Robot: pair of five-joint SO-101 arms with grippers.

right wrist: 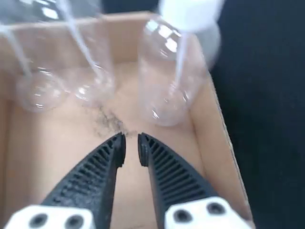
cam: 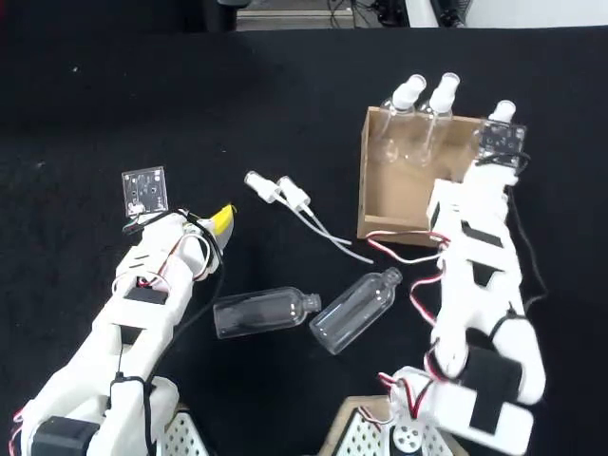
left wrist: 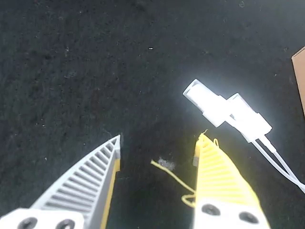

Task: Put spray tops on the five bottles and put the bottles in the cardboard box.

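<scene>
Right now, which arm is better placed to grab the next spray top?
Left. The left gripper, open, sits just short of the two loose spray tops on the table. The right gripper, shut, hangs over the cardboard box, farther from them.

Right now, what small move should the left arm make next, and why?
Probably ease the left gripper forward onto the nearer spray top and close on it: its jaws are open, the top lies just ahead of them, and two bottles lie uncapped.
</scene>
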